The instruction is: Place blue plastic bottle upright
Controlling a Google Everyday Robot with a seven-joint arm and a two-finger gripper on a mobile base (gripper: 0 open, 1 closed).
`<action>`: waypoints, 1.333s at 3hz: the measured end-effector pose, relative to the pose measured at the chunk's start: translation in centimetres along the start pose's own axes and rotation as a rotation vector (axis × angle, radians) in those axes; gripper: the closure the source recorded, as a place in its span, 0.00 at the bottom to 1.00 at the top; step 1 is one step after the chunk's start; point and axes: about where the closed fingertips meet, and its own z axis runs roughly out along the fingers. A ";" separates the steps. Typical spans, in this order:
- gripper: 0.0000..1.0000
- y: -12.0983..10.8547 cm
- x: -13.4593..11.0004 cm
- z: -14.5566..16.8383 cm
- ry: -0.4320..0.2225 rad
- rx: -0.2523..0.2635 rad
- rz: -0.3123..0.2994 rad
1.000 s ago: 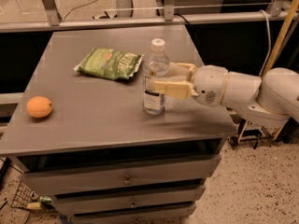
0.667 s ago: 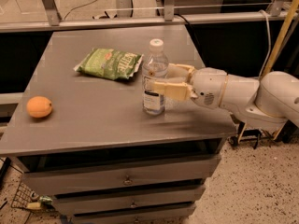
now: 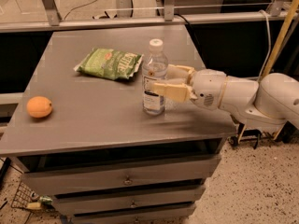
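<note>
The blue plastic bottle (image 3: 154, 76), clear with a white cap and a white label, stands upright on the grey table (image 3: 93, 120) near its right side. My gripper (image 3: 160, 80) reaches in from the right. Its two tan fingers (image 3: 170, 90) sit on either side of the bottle's middle, opening around it. The bottle's base rests on the tabletop.
A green snack bag (image 3: 110, 63) lies flat just left of and behind the bottle. An orange (image 3: 39, 107) sits near the table's left front edge. The table's right edge is close under my arm (image 3: 243, 99). Drawers are below the top.
The bottle and gripper stay in the same place. The arm has barely shifted.
</note>
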 end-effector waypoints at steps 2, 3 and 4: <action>0.07 0.3 -0.1 0.4 0.000 -0.009 -0.002; 0.00 0.4 -0.2 0.6 0.000 -0.012 -0.003; 0.00 0.4 -0.2 0.6 0.000 -0.012 -0.003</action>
